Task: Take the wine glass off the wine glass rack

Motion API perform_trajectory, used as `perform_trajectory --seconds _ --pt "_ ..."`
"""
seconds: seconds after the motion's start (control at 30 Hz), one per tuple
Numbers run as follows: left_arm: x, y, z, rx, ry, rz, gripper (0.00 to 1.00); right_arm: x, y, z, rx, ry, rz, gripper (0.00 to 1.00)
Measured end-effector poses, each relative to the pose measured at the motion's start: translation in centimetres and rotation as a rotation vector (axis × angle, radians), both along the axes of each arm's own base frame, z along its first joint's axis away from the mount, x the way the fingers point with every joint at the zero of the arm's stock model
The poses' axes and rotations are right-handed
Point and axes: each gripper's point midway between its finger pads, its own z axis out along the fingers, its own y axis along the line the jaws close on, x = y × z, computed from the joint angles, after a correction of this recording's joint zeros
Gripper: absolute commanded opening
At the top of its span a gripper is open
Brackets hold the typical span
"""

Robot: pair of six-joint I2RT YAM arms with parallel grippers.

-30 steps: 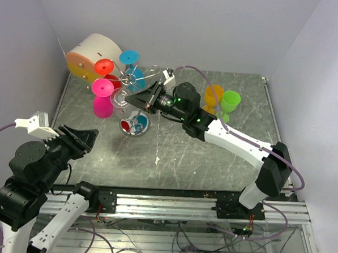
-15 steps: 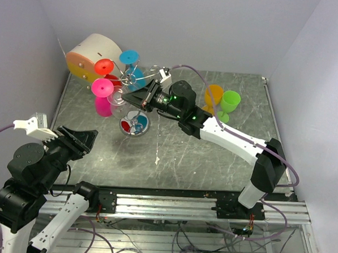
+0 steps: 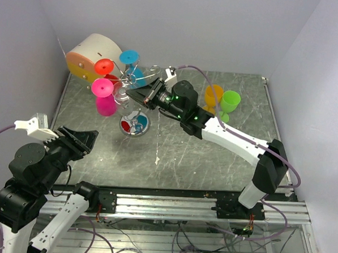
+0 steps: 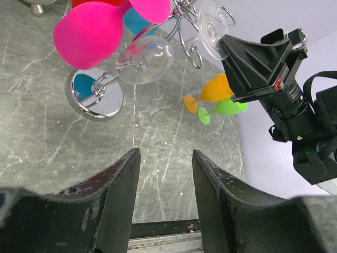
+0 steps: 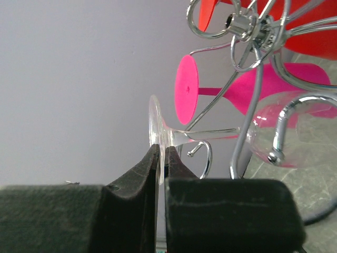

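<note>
Right tool (image 5: 161,158): jaws clamped on the foot rim of the clear wine glass (image 5: 210,133). Just beyond the tips, its stem runs among the curled wire arms of the wine glass rack (image 5: 242,23). Left tool (image 4: 166,155): jaws apart, empty, with the rack well ahead.

Three cameras, one shared wine glass rack (image 3: 135,125).
The top view looks down over the desk (image 3: 213,157) from behind; the left wrist faces the rack (image 4: 97,98) from well apart, the right wrist (image 5: 247,23) from just beside.
</note>
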Motion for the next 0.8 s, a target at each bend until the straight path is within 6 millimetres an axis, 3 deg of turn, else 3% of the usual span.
perform_trajectory --seconds 0.2,0.57,0.8 --pt "0.0 0.0 0.0 0.0 0.0 0.0 0.55 0.2 -1.9 -0.2 -0.011 -0.002 -0.061 0.0" --pt "0.7 -0.4 -0.3 0.008 0.025 -0.009 0.56 -1.0 -5.6 1.8 0.007 -0.04 -0.114 0.0" --pt "2.5 -2.2 1.3 0.003 0.044 -0.065 0.56 -2.8 -8.4 -0.2 -0.087 -0.05 -0.117 0.0"
